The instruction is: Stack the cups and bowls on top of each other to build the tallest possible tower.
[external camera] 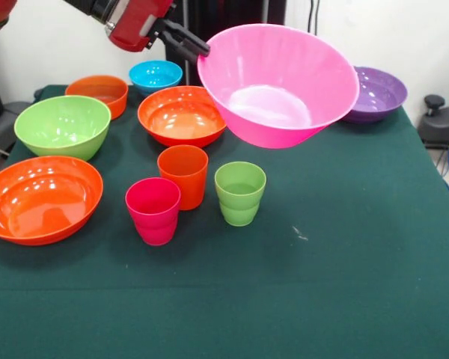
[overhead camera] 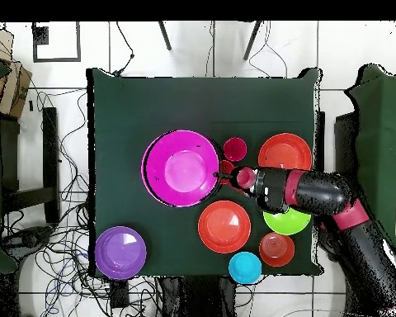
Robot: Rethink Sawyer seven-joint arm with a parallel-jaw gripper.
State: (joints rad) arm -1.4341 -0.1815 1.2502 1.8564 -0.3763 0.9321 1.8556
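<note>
Standing nearest the camera on the green-clothed counter [external camera: 344,299] are 3 upright cups: the magenta-red cup [external camera: 153,211] in front, the orange cup [external camera: 183,176] just behind and touching it, and the light green cup [external camera: 240,193] just beside them to the picture's right, apart from both. At the picture's left edge sits a wide orange bowl [external camera: 41,198], with the medium green bowl [external camera: 62,126] just behind it. A 2nd wide orange bowl [external camera: 182,115] rests behind the cups, near mid-counter. Above the cloth, clear of it, hangs the large pink bowl [external camera: 278,84], tilted so its opening faces the camera; the end effector [external camera: 197,48] is clamped on its rim at the picture's left side, the black fingers [external camera: 185,40] pinching the wall. From overhead the same bowl [overhead camera: 181,168] lies left of the red and black arm [overhead camera: 313,191]. Farther back stand the small orange bowl [external camera: 98,93] and the small blue bowl [external camera: 156,75], and at the far right the purple bowl [external camera: 377,94].
</note>
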